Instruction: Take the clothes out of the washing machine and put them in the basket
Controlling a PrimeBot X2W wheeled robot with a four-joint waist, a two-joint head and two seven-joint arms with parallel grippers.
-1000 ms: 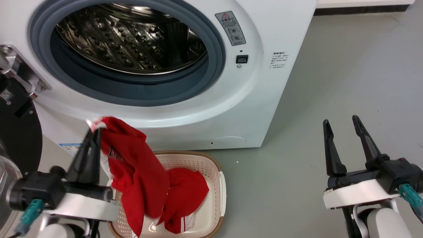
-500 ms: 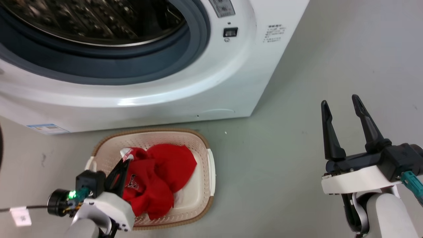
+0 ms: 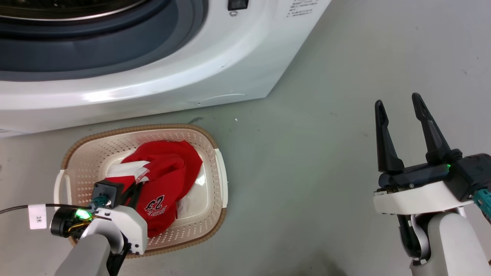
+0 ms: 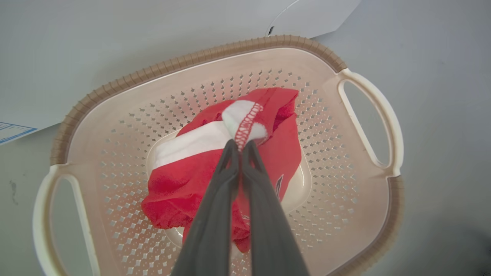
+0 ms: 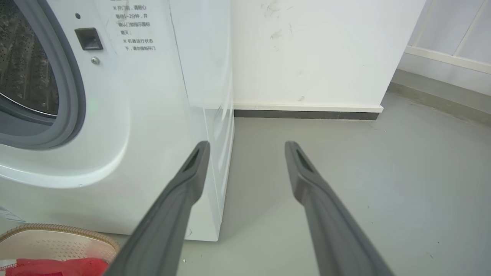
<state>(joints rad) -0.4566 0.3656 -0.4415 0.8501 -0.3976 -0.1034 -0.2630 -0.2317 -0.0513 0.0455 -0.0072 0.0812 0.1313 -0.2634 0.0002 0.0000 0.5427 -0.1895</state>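
Clothes [image 4: 180,184], bright red with a white band and trim, are pinched at a white, red-stitched edge by the left gripper [image 4: 241,145], whose two dark fingers press together on the fabric at the centre of the left wrist view. The rest of the red cloth lies bunched below the fingertips on the bottom of the basket [image 4: 191,57], a cream perforated tub with a brown rim and a handle at each side. In the head view that basket sits at the lower left on the grey floor [image 3: 307,172], just in front of the washing machine [image 3: 153,84], which spans the upper left with its grey porthole rim. At the lower right of the head view the right gripper [image 3: 397,101] hovers over bare floor, fingers spread apart and holding nothing, well apart from the basket.
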